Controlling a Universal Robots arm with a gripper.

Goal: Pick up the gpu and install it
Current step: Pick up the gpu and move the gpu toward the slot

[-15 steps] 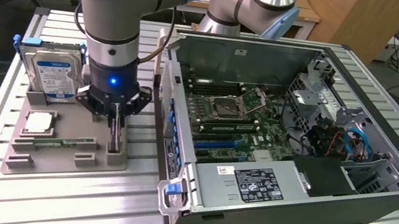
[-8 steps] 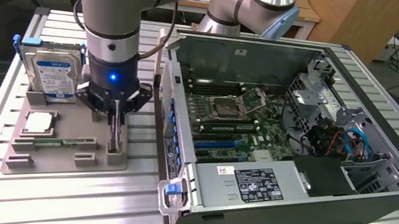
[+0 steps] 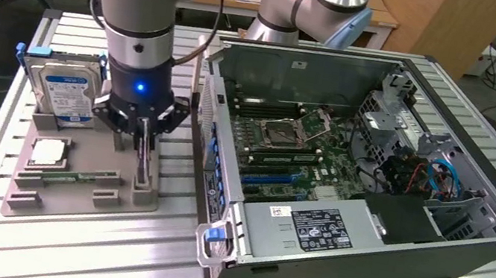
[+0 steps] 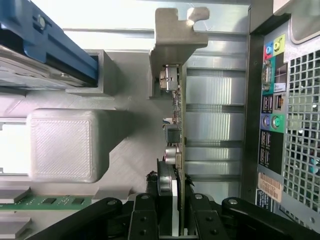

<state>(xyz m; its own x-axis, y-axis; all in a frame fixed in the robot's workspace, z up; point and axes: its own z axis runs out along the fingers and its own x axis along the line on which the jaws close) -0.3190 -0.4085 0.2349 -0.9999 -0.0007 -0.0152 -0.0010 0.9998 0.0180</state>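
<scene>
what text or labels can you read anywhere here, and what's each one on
No text here is legible enough to quote.
hard drive label: blue and white print, too small to read.
power supply label: white print and marks on dark, too small to read.
sticker on the computer case's rear panel: blurred, unreadable.
gpu: no readable print.

A parts holder (image 3: pixel 46 200) is placed on the table (image 3: pixel 57 251) at the exterior view's left, with the computer case (image 3: pixel 472 244) just beside it on the right. The hard drive (image 3: pixel 65 89) is stood upright at the holder's rear, with the processor (image 3: pixel 48 151) and the memory stick (image 3: pixel 81 176) laid in front of it. The gpu (image 4: pixel 179 115) is stood on edge in the slot nearest the case and is clamped from above by the gripper (image 3: pixel 141 155).
</scene>
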